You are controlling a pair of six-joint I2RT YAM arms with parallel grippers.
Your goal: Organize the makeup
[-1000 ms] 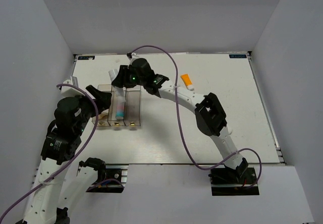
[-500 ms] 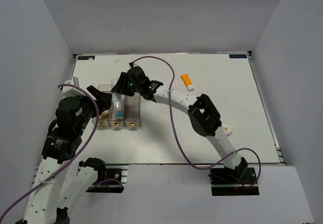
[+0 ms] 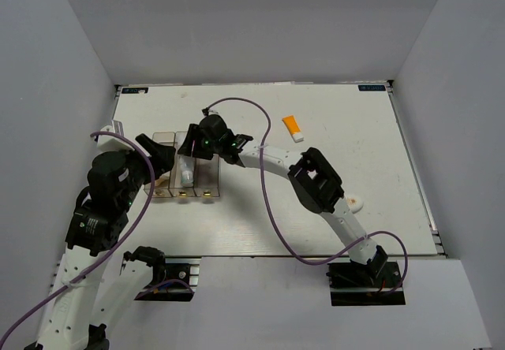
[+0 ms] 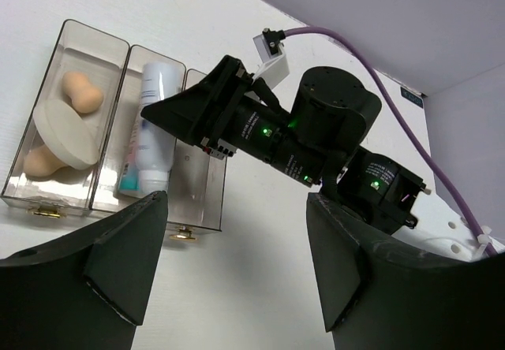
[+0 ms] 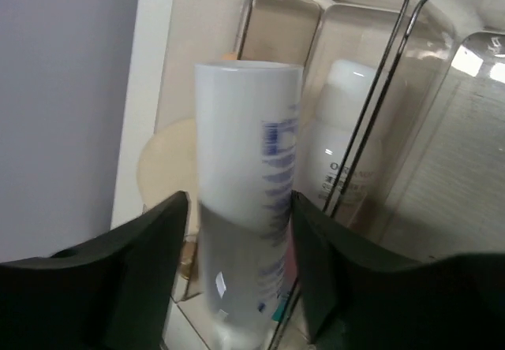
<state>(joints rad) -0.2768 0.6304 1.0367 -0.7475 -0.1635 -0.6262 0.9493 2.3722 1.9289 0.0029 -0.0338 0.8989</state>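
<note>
My right gripper (image 3: 192,146) is over the clear organizer (image 3: 209,178) and letting go of the slim white tube (image 5: 248,176), which has blue print. The tube is down in the middle compartment, over the white tube with the teal end (image 4: 131,181). Two peach sponges (image 4: 81,91) and the beige puff (image 4: 67,133) lie in the left compartment. The orange white-capped tube (image 3: 293,127) lies on the table at the back, right of centre. My left gripper (image 4: 237,208) is open and empty, raised high at the organizer's left end.
A small white rounded item (image 3: 357,203) lies by the right arm's forearm, probably the egg. The right arm stretches across the table's middle with a purple cable looping over it. Grey walls close in the white table (image 3: 347,161) on three sides.
My right gripper has come down and toward me with the slim white tube, from above the organizer's far edge into the middle compartment. The left arm has barely moved.
</note>
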